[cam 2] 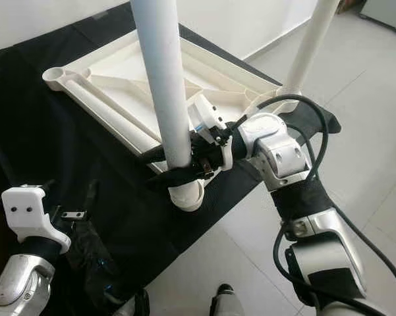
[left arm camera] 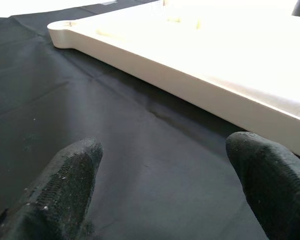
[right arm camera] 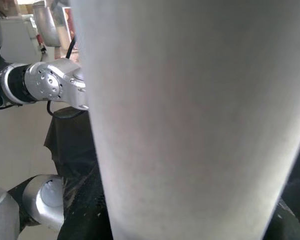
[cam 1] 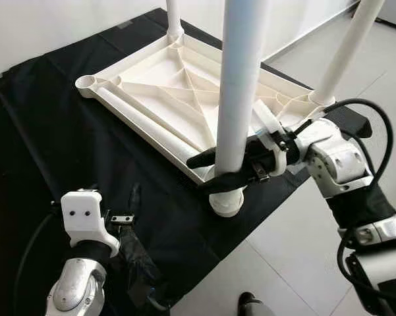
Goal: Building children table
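Note:
A white plastic table top [cam 1: 151, 99] lies upside down on a black cloth [cam 1: 46, 145]. Three white legs stand upright in its corner sockets: one at the far corner [cam 1: 173, 20], one at the right corner [cam 1: 348, 52] and one at the near corner [cam 1: 240, 85]. The left corner socket [cam 1: 85, 82] holds no leg. My right gripper [cam 1: 203, 172] is shut on the near leg just above its socket [cam 1: 226, 201], and that leg [right arm camera: 189, 120] looms close in the right wrist view. My left gripper [left arm camera: 164, 200] hangs open low over the cloth, facing the table top's long side [left arm camera: 189, 85].
The cloth covers a work table above a pale tiled floor [cam 1: 303, 250], which is bare to the right and front. A white wall [cam 1: 46, 26] runs behind. The near socket sits at the cloth's front edge. My right arm's black cable [cam 1: 375, 131] loops above the wrist.

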`<state>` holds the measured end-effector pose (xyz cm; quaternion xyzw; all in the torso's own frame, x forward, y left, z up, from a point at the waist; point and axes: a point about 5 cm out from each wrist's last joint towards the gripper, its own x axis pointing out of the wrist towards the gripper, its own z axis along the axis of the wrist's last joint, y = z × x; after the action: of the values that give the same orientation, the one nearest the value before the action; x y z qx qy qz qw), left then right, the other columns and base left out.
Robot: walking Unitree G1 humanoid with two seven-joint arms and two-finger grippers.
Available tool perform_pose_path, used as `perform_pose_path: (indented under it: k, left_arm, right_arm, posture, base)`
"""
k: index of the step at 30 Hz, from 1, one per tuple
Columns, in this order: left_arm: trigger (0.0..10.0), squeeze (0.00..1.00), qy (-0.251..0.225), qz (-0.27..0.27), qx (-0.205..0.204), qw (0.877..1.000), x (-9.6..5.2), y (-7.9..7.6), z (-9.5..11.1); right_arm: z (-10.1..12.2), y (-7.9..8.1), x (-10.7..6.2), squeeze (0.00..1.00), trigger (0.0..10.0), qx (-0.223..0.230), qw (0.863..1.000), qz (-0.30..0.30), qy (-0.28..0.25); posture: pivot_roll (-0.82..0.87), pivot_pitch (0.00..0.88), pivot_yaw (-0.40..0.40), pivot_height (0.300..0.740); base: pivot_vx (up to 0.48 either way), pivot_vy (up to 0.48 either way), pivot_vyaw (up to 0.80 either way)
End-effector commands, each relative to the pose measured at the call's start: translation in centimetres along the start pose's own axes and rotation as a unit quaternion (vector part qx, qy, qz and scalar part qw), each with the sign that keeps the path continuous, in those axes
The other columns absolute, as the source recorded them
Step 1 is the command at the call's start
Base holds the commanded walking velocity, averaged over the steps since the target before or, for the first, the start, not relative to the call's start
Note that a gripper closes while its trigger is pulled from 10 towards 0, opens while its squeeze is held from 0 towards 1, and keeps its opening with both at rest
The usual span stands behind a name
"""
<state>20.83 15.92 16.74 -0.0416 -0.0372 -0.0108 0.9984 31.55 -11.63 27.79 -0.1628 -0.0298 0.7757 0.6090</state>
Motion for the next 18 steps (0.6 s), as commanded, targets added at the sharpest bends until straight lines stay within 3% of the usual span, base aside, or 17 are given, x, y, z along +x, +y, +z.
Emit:
perform_pose_path:
  k: [1,18]
  left_arm:
    - [10.0,0.0,0.004,0.009,0.002,1.0,-0.18,0.36,-0.16]
    - [10.0,0.0,0.005,0.008,0.005,1.0,-0.25,0.36,-0.1]
  right_arm:
    - [-0.81,-0.07,-0.36,0.0,10.0,0.013,1.0,0.001,0.021]
    - [-1.63,-0.5,-0.88,0.0,10.0,0.023,0.999,-0.012,0.019]
  posture:
    - [0.02,0.264,0.03,0.74]
    - [0.03,0.268,0.035,0.74]
  base:
    - [0.0,0.0,0.0]
    - [0.0,0.0,0.0]
